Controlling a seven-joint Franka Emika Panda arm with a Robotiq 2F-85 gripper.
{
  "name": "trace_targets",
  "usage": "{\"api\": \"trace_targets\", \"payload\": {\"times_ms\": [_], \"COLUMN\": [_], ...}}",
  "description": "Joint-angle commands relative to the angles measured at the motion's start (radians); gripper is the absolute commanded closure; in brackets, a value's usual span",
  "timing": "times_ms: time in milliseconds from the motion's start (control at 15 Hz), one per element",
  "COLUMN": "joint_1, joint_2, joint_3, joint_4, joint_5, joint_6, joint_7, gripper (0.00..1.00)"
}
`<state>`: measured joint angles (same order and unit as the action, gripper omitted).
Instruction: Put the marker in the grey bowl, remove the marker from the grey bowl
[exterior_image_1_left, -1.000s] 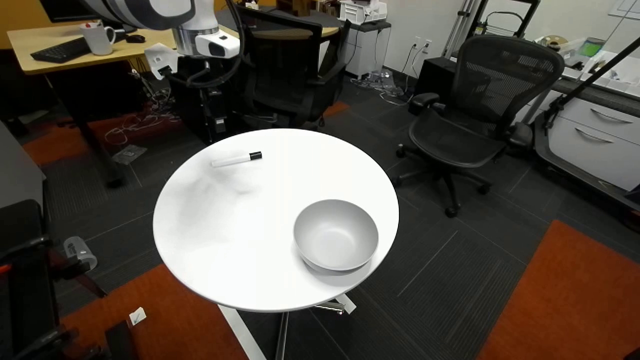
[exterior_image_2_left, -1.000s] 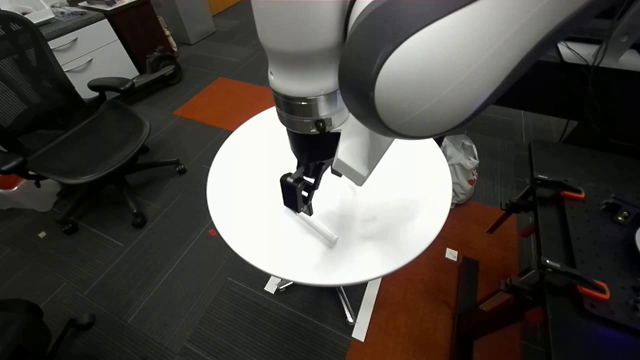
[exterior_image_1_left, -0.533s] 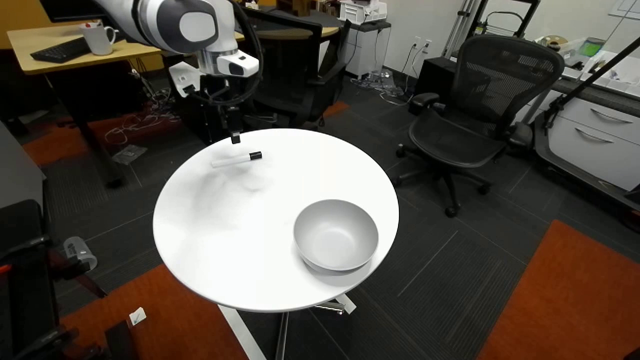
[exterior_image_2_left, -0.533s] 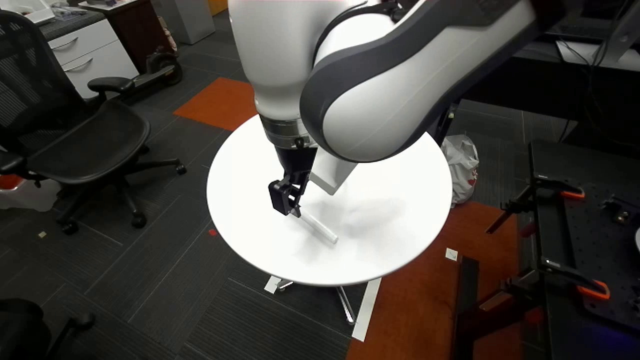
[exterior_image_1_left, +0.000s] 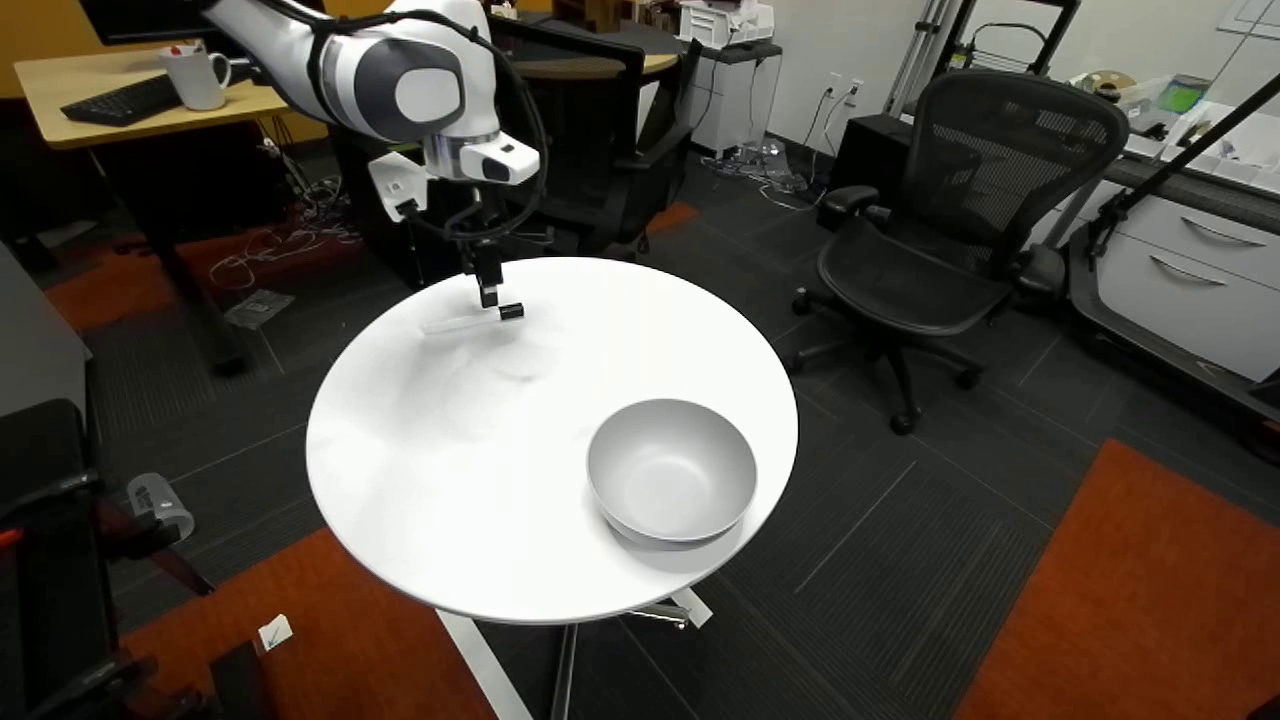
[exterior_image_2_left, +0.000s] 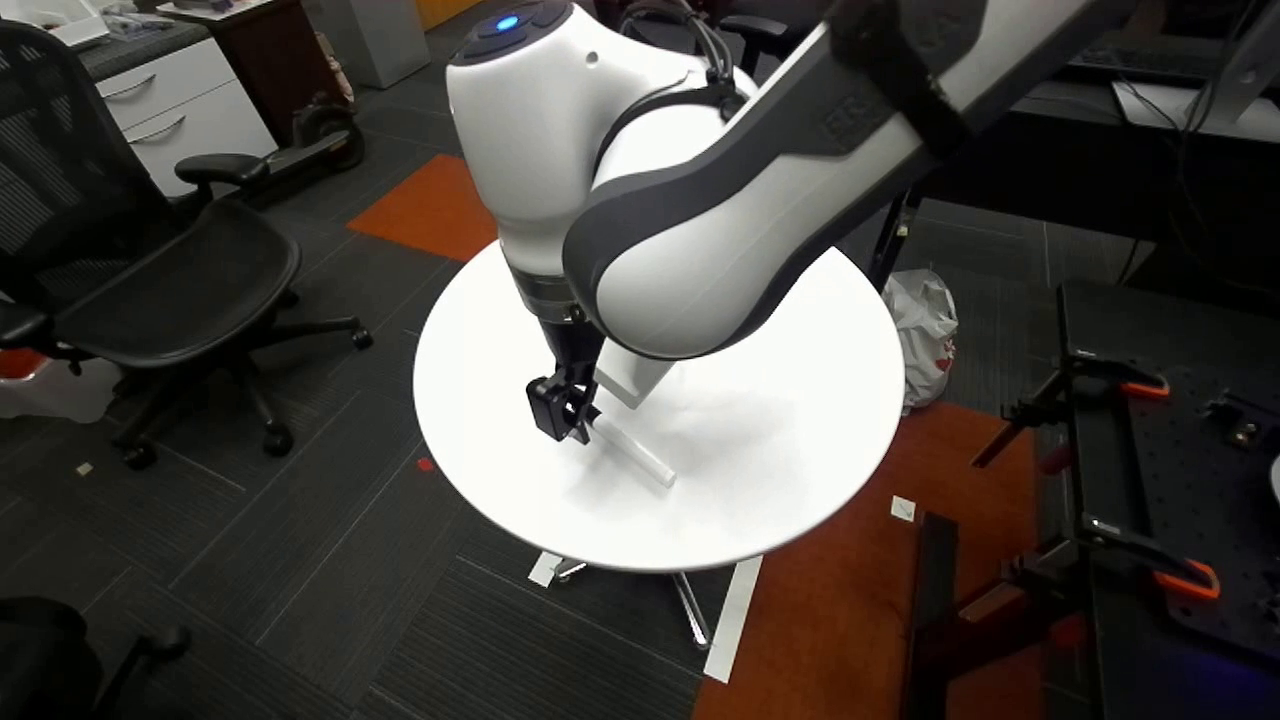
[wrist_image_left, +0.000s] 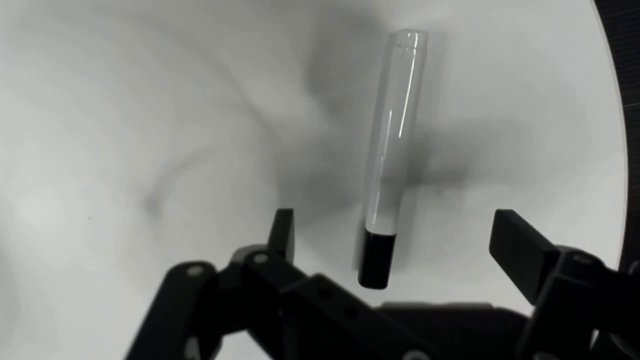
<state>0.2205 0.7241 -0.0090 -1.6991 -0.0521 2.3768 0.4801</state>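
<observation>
At the far left, in an exterior view, we see a wooden desk (exterior_image_1_left: 45, 88) with a black keyboard (exterior_image_1_left: 122, 101) on it and, just right of that, a white mug (exterior_image_1_left: 197, 82). Nearer, on the left, we make out an orange carpet patch (exterior_image_1_left: 350, 630). Next to the right, the robot arm (exterior_image_1_left: 420, 95) extends from the far left, and the gripper (wrist_image_left: 395, 215) points down at the far left part of the round white tabletop (exterior_image_1_left: 450, 500). There we find the marker (wrist_image_left: 391, 160) lying flat, its clear barrel (exterior_image_1_left: 445, 326) to the left and its black cap (exterior_image_1_left: 511, 311) to the right. The gripper is spread wide and has hold of nothing: in the wrist view we see the marker between the two fingers (wrist_image_left: 522, 255), with a gap on each side. The fingertips do not touch the tabletop. Farther right and nearer, the grey bowl (exterior_image_1_left: 672, 470) stands upright beside the tabletop's near right edge, well apart from the marker. Past the tabletop, on the right, we see a black mesh chair (exterior_image_1_left: 930, 285), and at the far right a set of white drawers (exterior_image_1_left: 1180, 305).
</observation>
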Motion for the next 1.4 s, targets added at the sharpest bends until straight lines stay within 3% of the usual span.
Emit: {"api": "trace_targets", "payload": {"times_ms": [0,267,333,400,1067,1133,1333], "joint_1": [0.012,0.011,0.013,0.013,0.008,0.008,0.016], "joint_2": [0.056,0.096,0.103,0.108,0.094,0.069,-0.057], "joint_3": [-0.008,-0.008,-0.011,-0.011,-0.008,-0.008,-0.024], "joint_4": [0.061,0.089,0.095,0.099,0.101,0.082,-0.019], "joint_5": [0.030,0.052,0.054,0.056,0.069,0.071,0.064], "joint_6": [-0.024,-0.027,-0.028,-0.026,-0.046,-0.038,0.000], "joint_7": [0.009,0.009,0.011,0.010,0.011,0.012,0.024], "gripper": [0.00,0.00,0.18,0.26,1.00,0.95,0.95]}}
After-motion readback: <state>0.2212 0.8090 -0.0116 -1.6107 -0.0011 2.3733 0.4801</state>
